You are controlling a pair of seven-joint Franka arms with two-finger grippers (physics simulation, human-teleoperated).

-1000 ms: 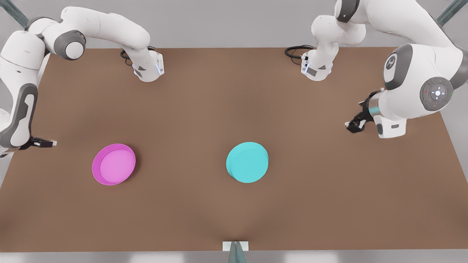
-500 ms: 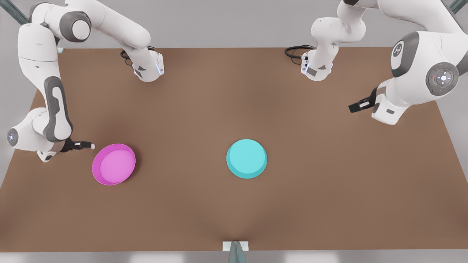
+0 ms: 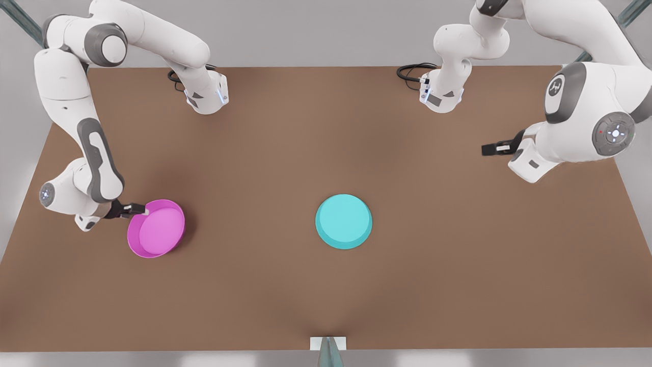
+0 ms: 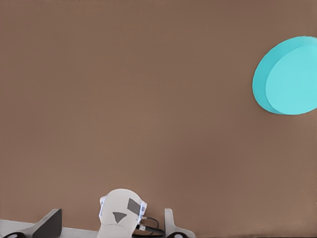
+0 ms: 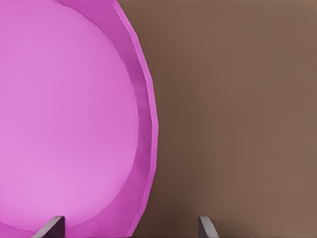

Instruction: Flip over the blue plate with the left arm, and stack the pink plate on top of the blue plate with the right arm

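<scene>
On the brown table (image 3: pixel 326 300), nearest the camera, a wide bare stretch lay open in front of both plates, with a small white bracket (image 3: pixel 328 343) at the near edge. Beyond it the pink plate (image 3: pixel 156 228) sat toward the front view's left, rim up, a smooth round magenta dish with a low upright wall and flat base. Half a second before it had lain flat and untouched; now it had shifted slightly and looked a little tilted, because the right gripper (image 3: pixel 140 208) had come in from the front view's left and met its rim. The gripper's fingers were spread wide in the right wrist view, one tip (image 5: pixel 51 227) over the pink plate's floor and the other over bare table (so the rim lay between them, not yet pinched). Well apart, near the middle, the blue plate (image 3: pixel 344 221) rested upside down, its flat cyan base upward, unmoved since the earlier frame, with free table all round it. Farther back at the front view's right, the left gripper (image 3: pixel 493 149) hung above the table, its arm having drifted a little lower; its fingers stood apart and held nothing. Both arm bases (image 3: pixel 206 95) stood along the far edge, each with a black cable.
</scene>
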